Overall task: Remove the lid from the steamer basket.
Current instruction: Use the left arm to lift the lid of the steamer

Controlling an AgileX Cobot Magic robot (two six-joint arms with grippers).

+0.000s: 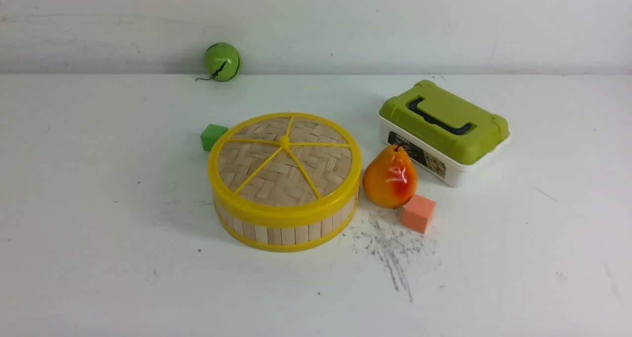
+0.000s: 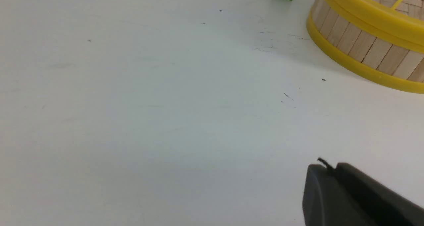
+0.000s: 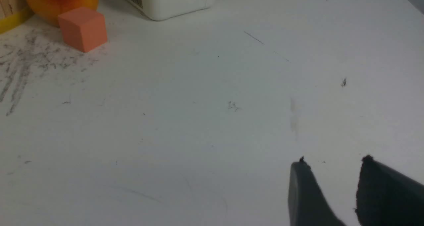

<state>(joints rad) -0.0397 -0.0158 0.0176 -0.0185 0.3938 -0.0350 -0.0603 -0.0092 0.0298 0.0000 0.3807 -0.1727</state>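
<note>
The steamer basket (image 1: pixel 286 231) stands in the middle of the white table, with pale wooden slats and yellow rims. The lid (image 1: pixel 284 165), woven bamboo with a yellow rim, spokes and centre knob, sits on top of it. Neither gripper shows in the front view. In the left wrist view my left gripper (image 2: pixel 328 168) is shut and empty over bare table, well short of the basket (image 2: pixel 364 50); a strip of the lid (image 2: pixel 381 15) shows. In the right wrist view my right gripper (image 3: pixel 333 164) is open and empty over bare table, far from the basket's edge (image 3: pixel 10 19).
An orange pear (image 1: pixel 390 177) and a salmon cube (image 1: pixel 418 213) sit just right of the basket. A white box with a green lid (image 1: pixel 444 131) stands behind them. A green cube (image 1: pixel 213 136) lies behind the basket's left side. A green ball (image 1: pixel 222 62) rests by the back wall.
</note>
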